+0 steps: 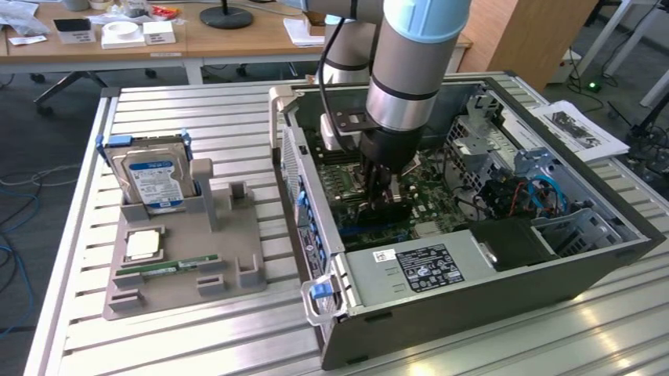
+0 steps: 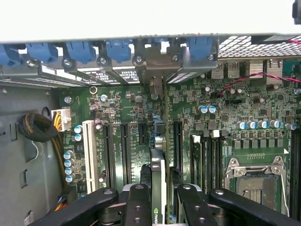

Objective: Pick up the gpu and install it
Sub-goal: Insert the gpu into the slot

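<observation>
One arm, w/ my gripper (image 2: 158, 197) down inside the open PC case (image 1: 585, 266). Claw approx. a third open, fingers (image 2: 138, 205) pinching the gpu (image 2: 159, 176) edge-on, card upright over the motherboard (image 2: 225, 117) slots, bracket end toward the rear blue latches (image 2: 117, 49). Hard drive (image 1: 155, 178) sits in the grey holder (image 1: 225, 258) outside.

Gripper (image 2: 160, 197) sits low over the motherboard (image 2: 221, 108), black fingers (image 2: 138, 202) clamped on the gpu (image 2: 159, 183). Card is held edge-on, vertical, thin edge running up from between the fingers toward the rear slot brackets. Silver end bracket (image 2: 153, 70) of the card sits in the row of blue slot clips (image 2: 117, 47) at the case's back wall. Black expansion slots (image 2: 124, 150) flank the card on both sides, white slot (image 2: 88, 150) further out. Empty CPU socket (image 2: 256, 181) off to one side, yellow-black cable bundle (image 2: 44, 129) by the grey case wall.
</observation>
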